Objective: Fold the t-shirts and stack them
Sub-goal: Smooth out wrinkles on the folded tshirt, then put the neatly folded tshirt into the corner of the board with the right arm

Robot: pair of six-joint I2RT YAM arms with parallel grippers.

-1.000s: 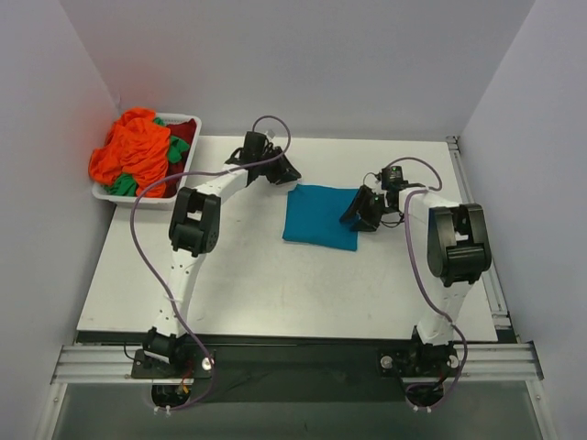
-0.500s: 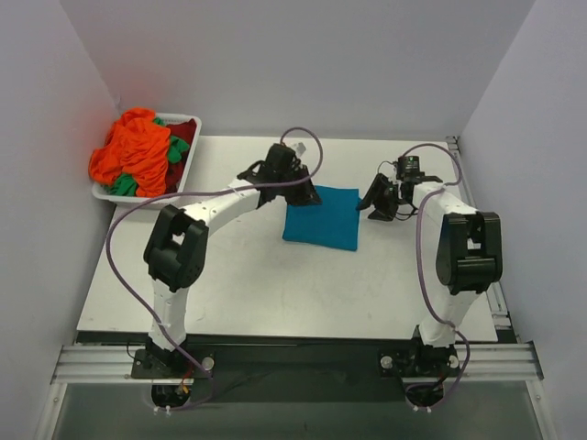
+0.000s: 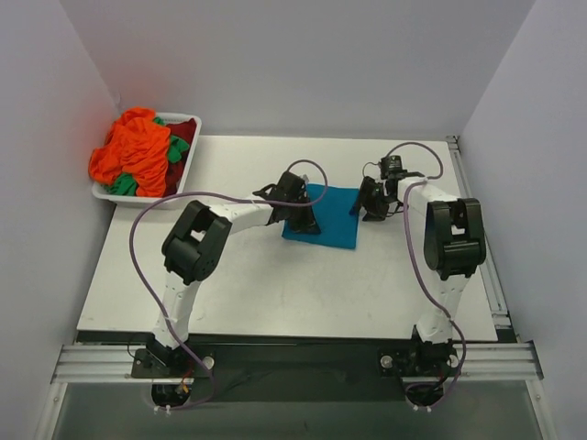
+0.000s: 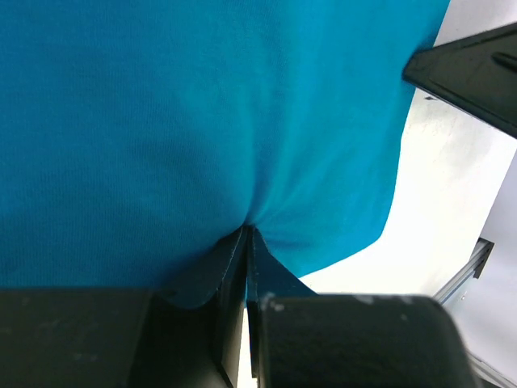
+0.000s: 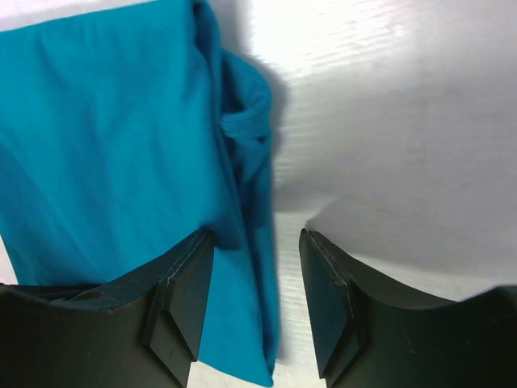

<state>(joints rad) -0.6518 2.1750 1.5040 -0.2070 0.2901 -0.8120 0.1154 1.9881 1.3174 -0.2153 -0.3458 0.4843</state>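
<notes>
A teal-blue t-shirt lies folded into a rectangle at the table's middle. My left gripper sits at its left part. In the left wrist view the gripper is shut, pinching a fold of the teal cloth. My right gripper is at the shirt's right edge. In the right wrist view it is open, one finger over the teal cloth and the other on bare table. An orange shirt, a green one and a dark red one are heaped in the tray.
The white tray stands at the back left corner of the white table. Grey walls close in the back and both sides. The right gripper's black finger shows at the top right of the left wrist view.
My left gripper has moved from the table's back left down onto the teal shirt's left part. My right gripper is still at the shirt's right edge.
</notes>
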